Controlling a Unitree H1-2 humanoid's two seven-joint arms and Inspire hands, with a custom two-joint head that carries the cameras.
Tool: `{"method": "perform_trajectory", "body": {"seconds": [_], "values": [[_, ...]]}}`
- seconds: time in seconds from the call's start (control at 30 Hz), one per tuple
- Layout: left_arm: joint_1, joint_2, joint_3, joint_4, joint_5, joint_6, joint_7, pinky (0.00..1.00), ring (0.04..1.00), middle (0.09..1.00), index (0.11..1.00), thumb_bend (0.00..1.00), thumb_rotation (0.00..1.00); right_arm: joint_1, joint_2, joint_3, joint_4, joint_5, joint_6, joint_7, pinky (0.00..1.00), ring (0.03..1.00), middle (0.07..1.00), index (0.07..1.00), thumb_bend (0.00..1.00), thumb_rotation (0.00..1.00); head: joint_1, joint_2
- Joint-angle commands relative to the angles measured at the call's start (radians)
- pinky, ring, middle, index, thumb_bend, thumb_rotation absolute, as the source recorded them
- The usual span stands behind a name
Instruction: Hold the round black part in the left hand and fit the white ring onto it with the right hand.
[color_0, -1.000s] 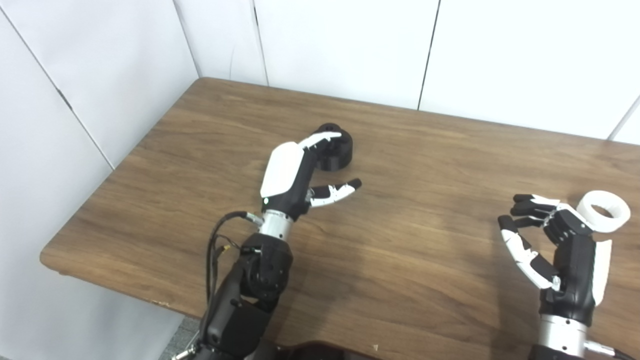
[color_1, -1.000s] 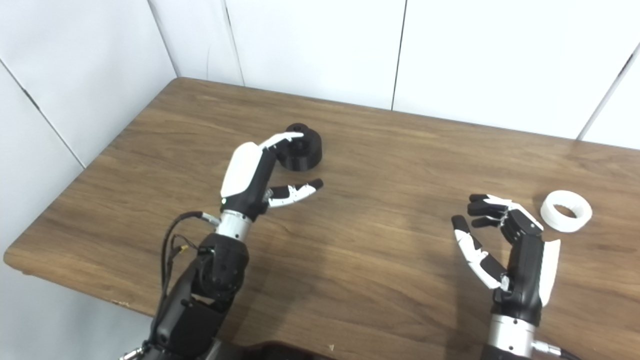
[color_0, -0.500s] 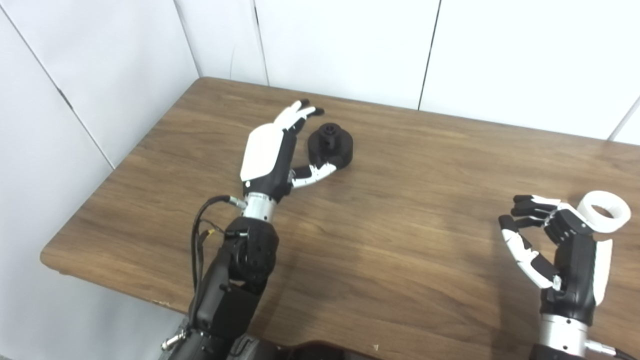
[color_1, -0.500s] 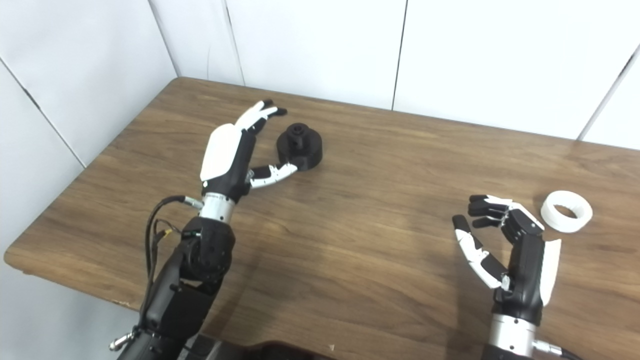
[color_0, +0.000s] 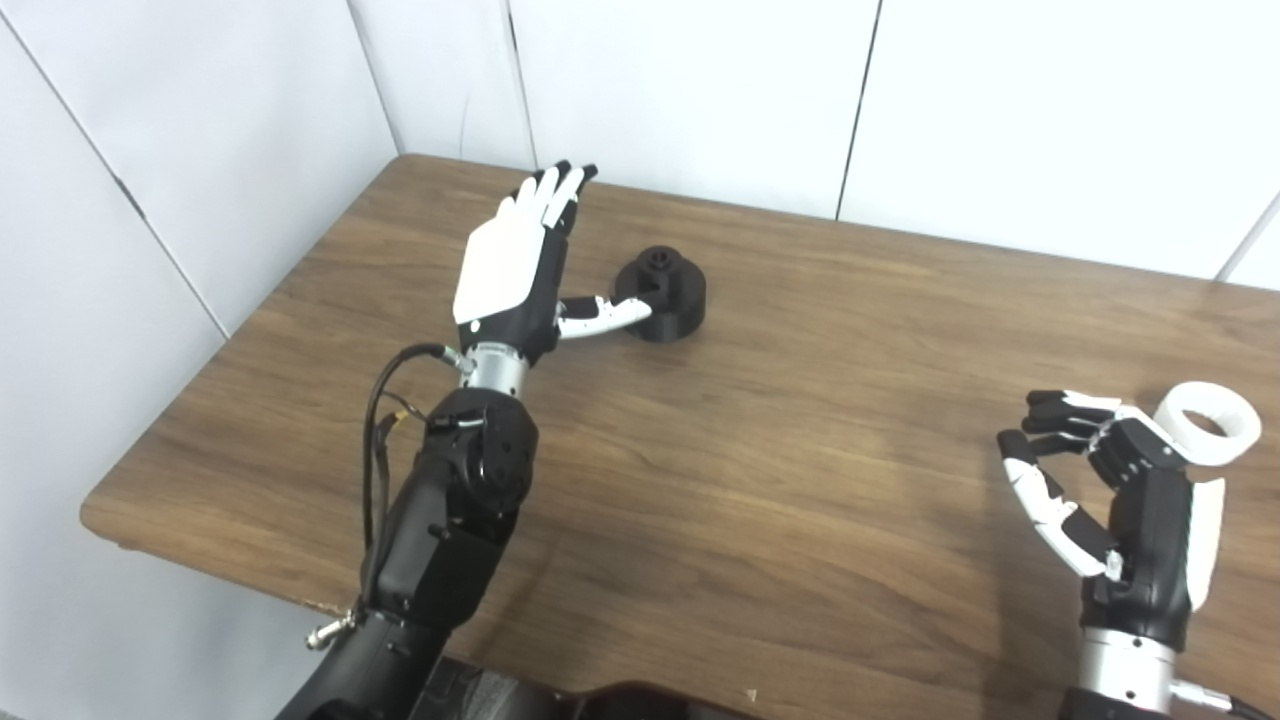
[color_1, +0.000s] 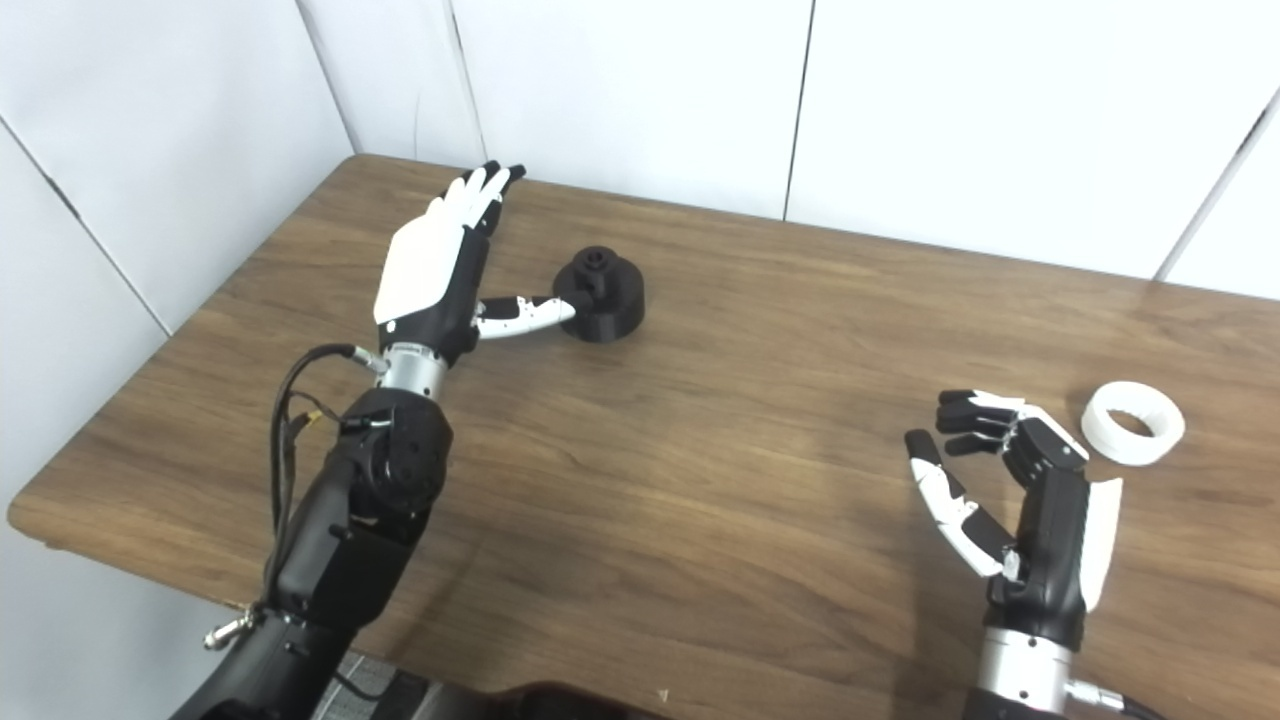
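Observation:
The round black part (color_0: 662, 294) stands on the wooden table (color_0: 780, 480) at the back left of centre, with a small hub on top. My left hand (color_0: 515, 265) is open just left of it, fingers stretched toward the back edge and the thumb reaching to the part's left side. The white ring (color_1: 1132, 422) lies flat on the table at the right. My right hand (color_1: 1010, 490) is open and empty, held upright with fingers curled, a little left of and nearer than the ring.
White wall panels (color_0: 700, 90) stand behind the table and along its left side. The table's front edge (color_0: 250, 580) runs diagonally at the lower left.
My left hand moved from over the black part back and to the left, and its fingers straightened out. The part, the ring and my right hand have not moved.

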Motion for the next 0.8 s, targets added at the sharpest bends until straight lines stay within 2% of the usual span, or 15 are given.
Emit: {"method": "perform_trajectory", "body": {"seconds": [0.0,0.33,0.77], "values": [[-0.056,0.030,-0.005,-0.001,0.020,0.010,-0.004,1.00,1.000,1.000,0.943,1.00,0.51,0.043,-0.028,-0.016,0.063,-0.016,-0.013,0.000,0.45,0.547,0.608,0.496,0.50,0.14,0.002,0.001],[-0.071,0.029,-0.039,0.049,-0.004,0.023,-0.033,0.97,1.000,1.000,0.936,1.00,0.51,0.044,-0.029,-0.015,0.062,-0.013,-0.021,0.003,0.45,0.547,0.609,0.496,0.50,0.14,-0.005,0.006],[-0.151,0.069,-0.091,0.209,-0.011,0.011,-0.050,1.00,1.000,1.000,0.927,1.00,0.54,0.049,-0.027,-0.017,0.054,-0.017,-0.012,0.004,0.46,0.550,0.610,0.496,0.50,0.14,-0.011,0.006]]}}
